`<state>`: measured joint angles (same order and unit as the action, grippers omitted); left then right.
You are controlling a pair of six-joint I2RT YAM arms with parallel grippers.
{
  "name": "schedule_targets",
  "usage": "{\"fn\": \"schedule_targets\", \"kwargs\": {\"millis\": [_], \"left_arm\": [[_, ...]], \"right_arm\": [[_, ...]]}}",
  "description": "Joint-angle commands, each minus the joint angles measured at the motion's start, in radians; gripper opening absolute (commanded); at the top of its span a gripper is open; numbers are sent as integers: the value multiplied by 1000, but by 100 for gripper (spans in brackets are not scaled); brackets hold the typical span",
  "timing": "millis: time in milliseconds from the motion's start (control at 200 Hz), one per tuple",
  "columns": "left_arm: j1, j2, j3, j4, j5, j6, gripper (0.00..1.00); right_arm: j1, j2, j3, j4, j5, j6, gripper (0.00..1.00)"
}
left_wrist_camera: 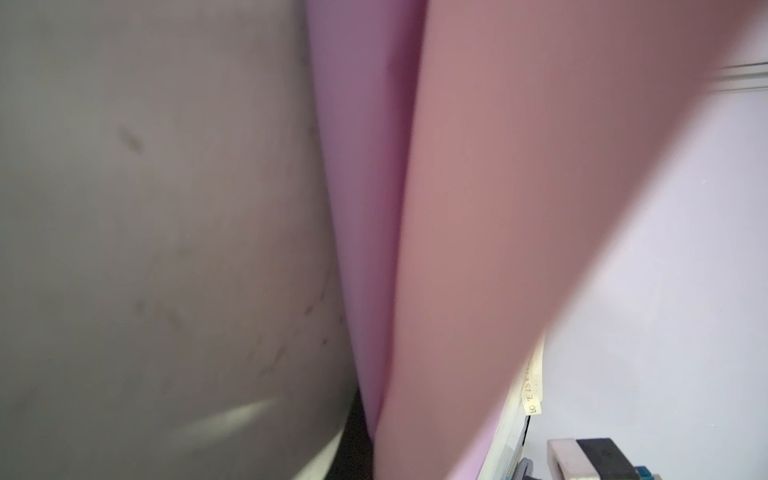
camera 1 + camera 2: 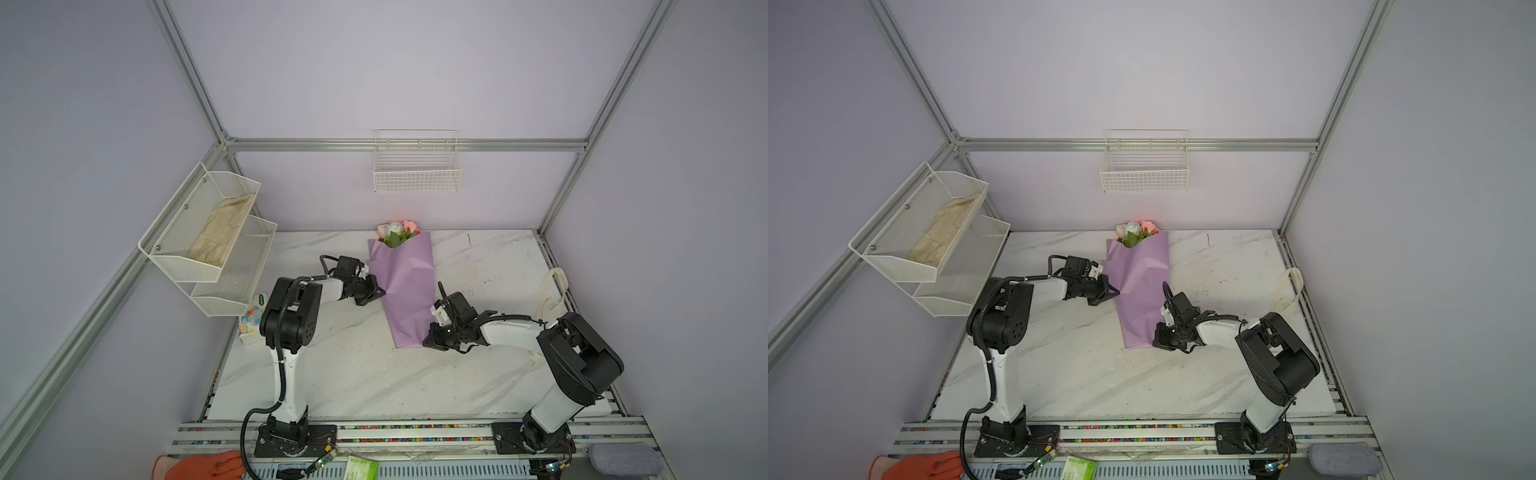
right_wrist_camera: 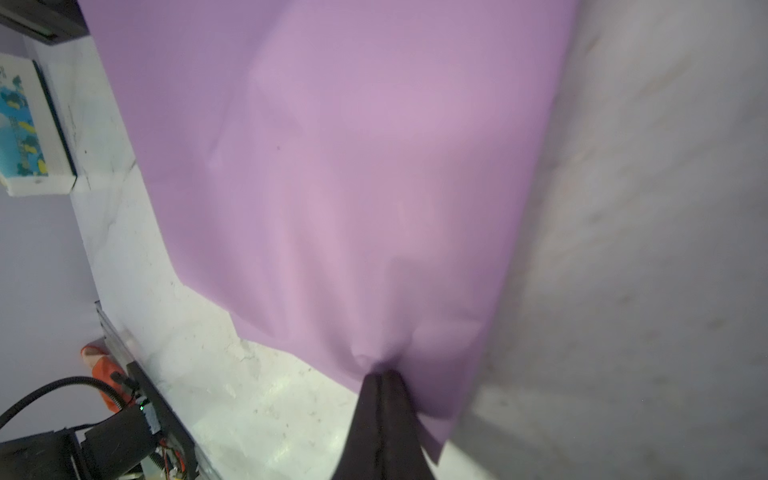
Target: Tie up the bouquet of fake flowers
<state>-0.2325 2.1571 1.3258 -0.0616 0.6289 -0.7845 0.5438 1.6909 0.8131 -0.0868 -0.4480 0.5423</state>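
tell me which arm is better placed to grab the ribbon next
Right, probably: the cream ribbon lies at the table edge on that side, near the right gripper, shut on the bouquet at its foot. The left gripper, shut on its other edge, sits farther off.

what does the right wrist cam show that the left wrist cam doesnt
Only the right wrist view: the right pincer, shut on the edge of the bouquet wrap, a box printed blue and yellow, and an orange glove.
Only the left wrist view: the wrap's pink inner face, raised close to the lens, and a cream ribbon with printed letters.
Both: the wrap's lilac face and the marble tabletop.
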Motion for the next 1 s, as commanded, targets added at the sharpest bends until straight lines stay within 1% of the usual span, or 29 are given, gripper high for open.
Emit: {"fn": "schedule_targets", "kwargs": {"millis": [0,200,265,305,370,450,490,515,565,610,675,730,795,855,935,995], "left_arm": [[-10,80,95,-11,-35,-29,0],[-10,128,171,2,-15,-60,0],[-11,121,168,-9,-15,-50,0],[-11,115,159,-15,-21,-46,2],[-9,107,151,-21,-15,-44,3],[-8,79,128,-19,-16,-40,10],[-7,62,117,-24,-21,-32,16],[-7,47,110,-33,-25,-27,19],[-3,17,96,-45,-35,-14,21],[1,-9,79,-47,-41,-10,28],[11,-40,52,-49,-42,-9,40],[17,-64,35,-55,-39,-6,42],[23,-93,9,-59,-40,-1,48],[27,-120,-14,-70,-37,10,50],[28,-172,-62,-79,-63,19,54],[32,-210,-100,-79,-76,16,57]], "right_arm": [[-36,65,54,-35,49,-91,2],[-41,108,109,-52,20,-106,6],[-42,78,112,-57,8,-98,9],[-42,44,112,-58,8,-94,12],[-47,-13,117,-61,5,-81,17],[-60,-67,127,-55,-15,-72,24],[-62,-79,139,-55,-27,-77,27],[-62,-81,144,-55,-31,-78,29],[-62,-71,158,-56,-35,-81,30],[-61,-53,168,-53,-38,-80,30],[-61,-23,173,-18,-55,-66,30],[-59,16,180,32,-110,-41,29],[-48,64,195,75,-143,-12,27],[-27,99,230,58,-116,-23,27],[-6,152,261,55,-86,-25,27],[-2,205,304,-5,-72,-42,26]]}}
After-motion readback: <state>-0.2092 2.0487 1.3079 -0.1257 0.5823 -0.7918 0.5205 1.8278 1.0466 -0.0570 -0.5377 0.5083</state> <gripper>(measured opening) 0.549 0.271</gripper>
